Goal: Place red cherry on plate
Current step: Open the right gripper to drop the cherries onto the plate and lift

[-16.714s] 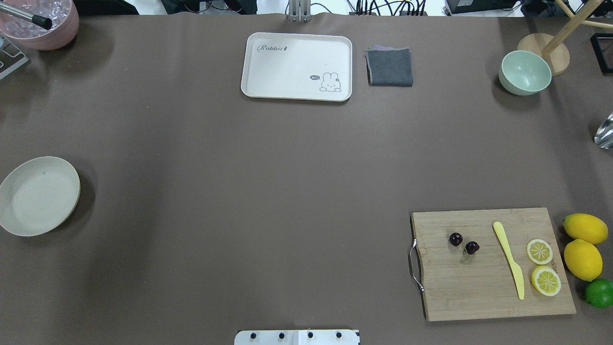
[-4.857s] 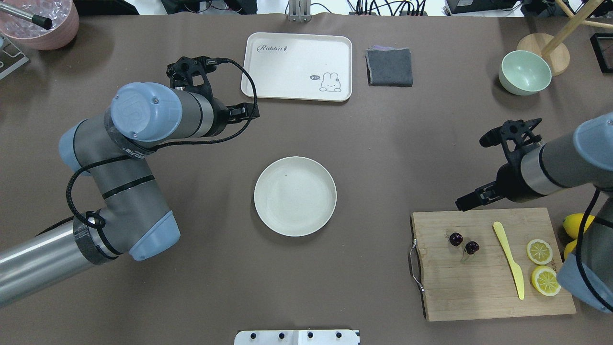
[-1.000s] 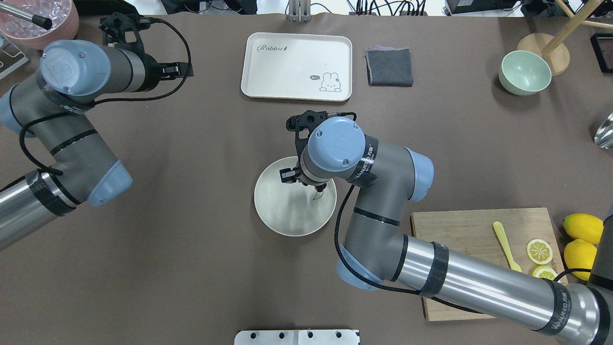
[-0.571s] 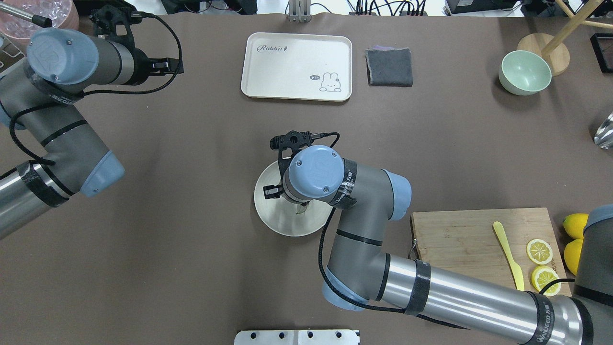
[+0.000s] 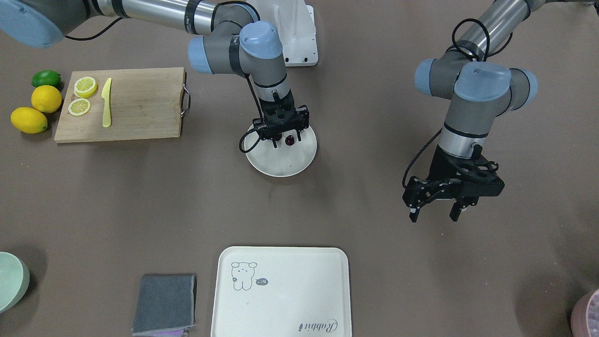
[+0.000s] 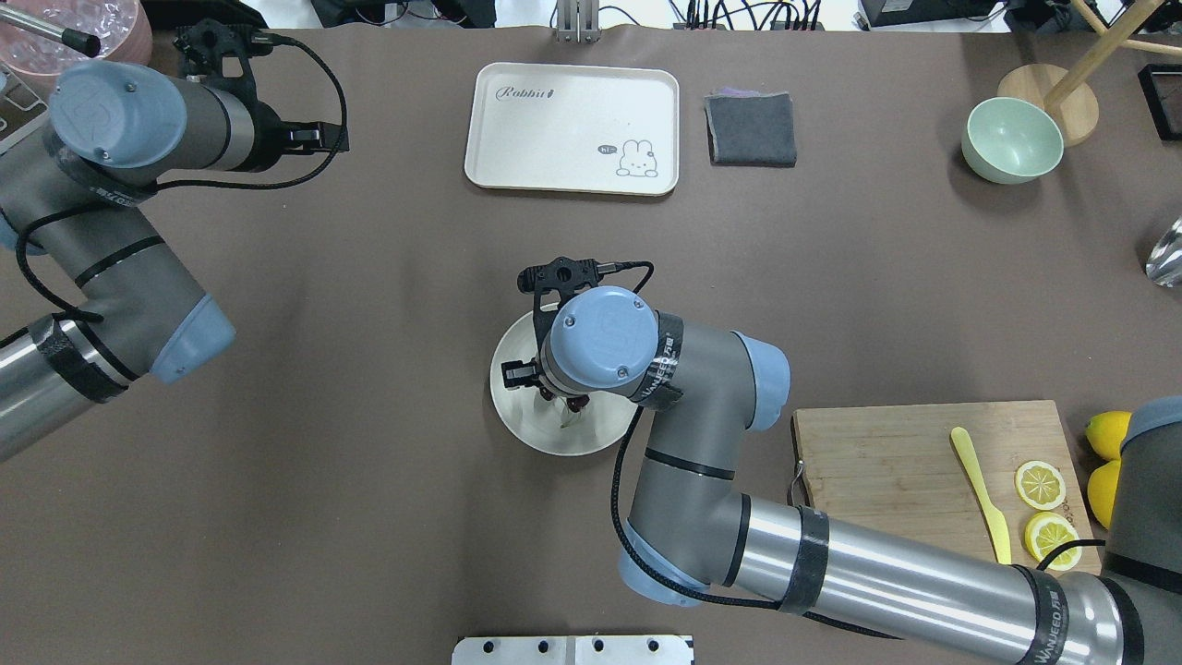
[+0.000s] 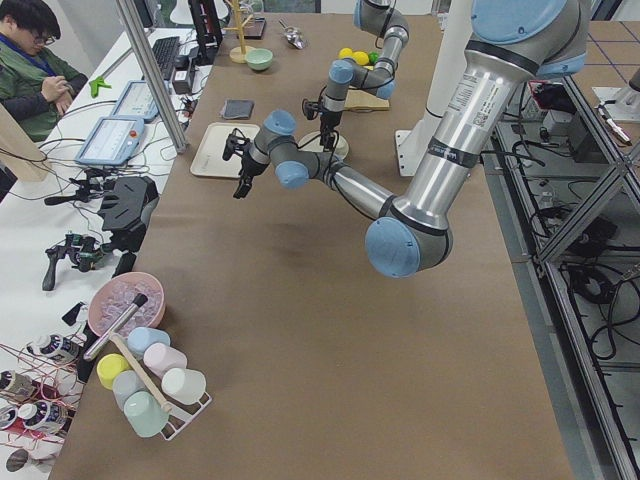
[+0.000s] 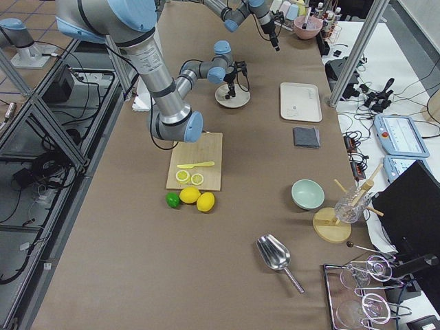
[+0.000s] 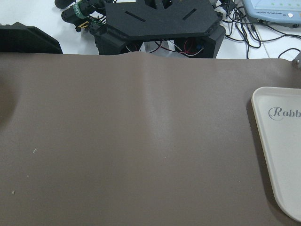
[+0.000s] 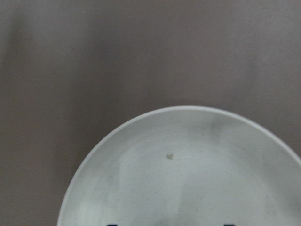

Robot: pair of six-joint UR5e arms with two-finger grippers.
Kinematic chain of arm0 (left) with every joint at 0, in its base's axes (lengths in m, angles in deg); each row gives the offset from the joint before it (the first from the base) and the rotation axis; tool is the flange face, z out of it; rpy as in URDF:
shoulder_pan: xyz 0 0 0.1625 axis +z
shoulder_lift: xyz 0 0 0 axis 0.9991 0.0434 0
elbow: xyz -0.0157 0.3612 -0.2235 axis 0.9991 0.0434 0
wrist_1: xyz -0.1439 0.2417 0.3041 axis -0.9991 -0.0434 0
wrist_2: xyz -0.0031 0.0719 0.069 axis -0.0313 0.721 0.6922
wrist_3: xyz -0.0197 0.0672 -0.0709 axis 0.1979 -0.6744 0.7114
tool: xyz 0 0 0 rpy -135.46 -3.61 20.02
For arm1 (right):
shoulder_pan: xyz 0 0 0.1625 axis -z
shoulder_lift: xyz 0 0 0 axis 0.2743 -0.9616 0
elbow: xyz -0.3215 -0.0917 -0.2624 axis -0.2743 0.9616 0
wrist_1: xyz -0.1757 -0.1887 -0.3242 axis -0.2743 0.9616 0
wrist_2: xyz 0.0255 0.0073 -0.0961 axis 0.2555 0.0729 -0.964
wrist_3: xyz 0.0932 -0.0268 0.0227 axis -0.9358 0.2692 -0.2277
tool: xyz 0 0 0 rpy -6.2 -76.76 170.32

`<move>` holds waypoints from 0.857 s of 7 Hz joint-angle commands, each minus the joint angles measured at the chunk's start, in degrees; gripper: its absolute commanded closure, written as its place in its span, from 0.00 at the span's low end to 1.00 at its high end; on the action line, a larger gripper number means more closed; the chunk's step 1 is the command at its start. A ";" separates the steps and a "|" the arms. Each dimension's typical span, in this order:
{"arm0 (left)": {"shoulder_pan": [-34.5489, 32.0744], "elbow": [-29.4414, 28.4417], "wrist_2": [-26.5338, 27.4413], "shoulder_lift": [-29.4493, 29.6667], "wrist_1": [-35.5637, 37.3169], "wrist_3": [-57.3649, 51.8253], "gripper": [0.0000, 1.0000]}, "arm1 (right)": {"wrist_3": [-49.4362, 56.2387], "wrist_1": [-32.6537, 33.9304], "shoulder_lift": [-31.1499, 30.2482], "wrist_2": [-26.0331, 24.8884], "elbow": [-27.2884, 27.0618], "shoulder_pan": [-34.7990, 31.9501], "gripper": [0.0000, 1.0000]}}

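Note:
The cream plate (image 5: 281, 164) (image 6: 528, 427) sits mid-table. My right gripper (image 5: 286, 139) hangs low over its near half, mostly hidden under the wrist in the overhead view. Its fingers (image 5: 273, 142) stand apart, so it is open. The red cherry (image 5: 290, 139) (image 6: 577, 403) is a dark maroon pair with a pale stem. It rests between those fingers, on the plate. The right wrist view shows only the table top, the plate (image 10: 188, 179) and two dark fingertips at the bottom edge. My left gripper (image 5: 433, 214) (image 6: 323, 139) hangs open and empty, far off at the table's far left.
A wooden cutting board (image 6: 905, 480) at the near right carries a yellow knife (image 6: 979, 499) and lemon slices (image 6: 1039, 485). Whole lemons (image 5: 46, 98) and a lime (image 5: 46, 78) lie beside it. A rabbit tray (image 6: 572, 129), a grey cloth (image 6: 751, 129) and a green bowl (image 6: 1011, 139) line the far side.
My right gripper moved nearer and left over the plate, came lower and now stands open, with the cherries showing beneath the wrist. The left arm came in over the table at the far left.

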 commanded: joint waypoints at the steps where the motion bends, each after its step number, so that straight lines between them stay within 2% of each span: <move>1: -2.60 0.17 -7.67 -2.74 0.37 -5.58 0.02 | 1.02 14.42 -0.03 9.29 -9.96 -8.14 0.00; 2: -5.41 0.17 -11.45 -4.06 0.55 -7.88 0.02 | 3.72 21.03 -0.81 14.83 -14.46 -12.89 0.00; 3: -9.26 0.43 -16.62 -6.33 1.42 -15.13 0.02 | 8.36 27.88 -1.43 15.76 -17.46 -16.16 0.00; 4: -15.57 1.13 -21.46 -9.23 1.60 -24.68 0.02 | 15.54 32.21 -4.65 17.94 -19.58 -21.24 0.00; 5: -23.72 1.14 -27.95 -10.91 5.87 -32.96 0.02 | 25.88 32.43 -10.78 22.40 -21.51 -28.42 0.00; 6: -29.98 1.58 -30.36 -11.10 12.52 -43.74 0.02 | 37.12 32.26 -16.93 27.23 -22.05 -35.80 0.00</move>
